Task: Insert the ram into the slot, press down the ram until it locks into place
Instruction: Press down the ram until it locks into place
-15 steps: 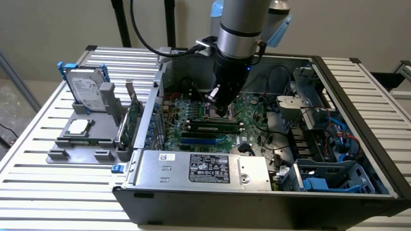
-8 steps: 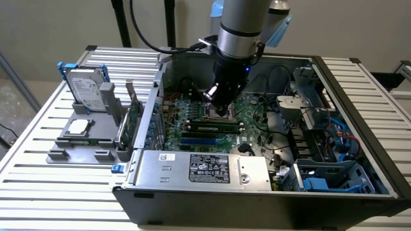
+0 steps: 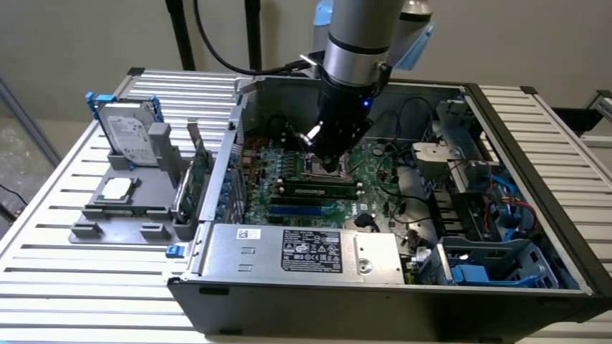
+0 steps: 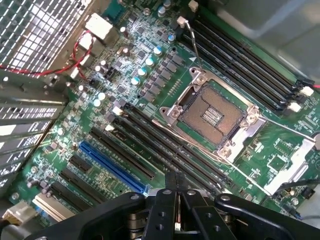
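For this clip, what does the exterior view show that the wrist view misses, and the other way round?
Exterior view alone: the whole open computer case, the power supply with its label, a hard drive standing in a grey holder on the slatted table, and the ram lying seated in a slot on the motherboard.

Wrist view alone: the open CPU socket up close and the empty black memory slots.

Both: the green motherboard and the shut gripper above it.
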You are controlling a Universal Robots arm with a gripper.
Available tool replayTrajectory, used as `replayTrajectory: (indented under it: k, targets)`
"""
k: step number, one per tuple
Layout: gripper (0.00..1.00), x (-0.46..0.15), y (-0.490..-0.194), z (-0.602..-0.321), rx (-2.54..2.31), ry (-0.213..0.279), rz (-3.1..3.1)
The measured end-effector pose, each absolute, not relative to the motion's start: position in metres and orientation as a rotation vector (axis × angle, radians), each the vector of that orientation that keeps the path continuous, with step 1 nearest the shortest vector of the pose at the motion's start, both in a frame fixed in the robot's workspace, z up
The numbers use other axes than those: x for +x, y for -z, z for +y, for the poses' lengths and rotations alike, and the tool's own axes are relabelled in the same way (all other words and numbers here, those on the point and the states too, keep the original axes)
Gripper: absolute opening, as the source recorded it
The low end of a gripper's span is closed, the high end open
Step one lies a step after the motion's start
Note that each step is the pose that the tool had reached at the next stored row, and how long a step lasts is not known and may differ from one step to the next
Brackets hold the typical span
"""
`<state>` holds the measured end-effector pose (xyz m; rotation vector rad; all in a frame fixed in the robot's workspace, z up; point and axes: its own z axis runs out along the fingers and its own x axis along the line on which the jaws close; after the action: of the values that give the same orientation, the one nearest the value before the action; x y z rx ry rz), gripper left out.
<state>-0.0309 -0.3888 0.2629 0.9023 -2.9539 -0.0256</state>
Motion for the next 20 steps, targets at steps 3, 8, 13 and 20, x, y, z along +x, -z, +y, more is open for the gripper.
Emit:
replayTrajectory:
  k: [3, 8, 13, 20]
  targets:
    - [0.11, -0.0309, -0.2632, -0.3888, 0.837, 0.027, -2.973]
    - [0.11, -0.0309, -0.2636, -0.3888, 0.731, 0.03, -3.002]
    - [0.11, -0.0309, -0.2639, -0.3888, 0.626, 0.033, -3.026]
    - [0.11, -0.0309, -0.2642, -0.3888, 0.482, 0.037, -3.054]
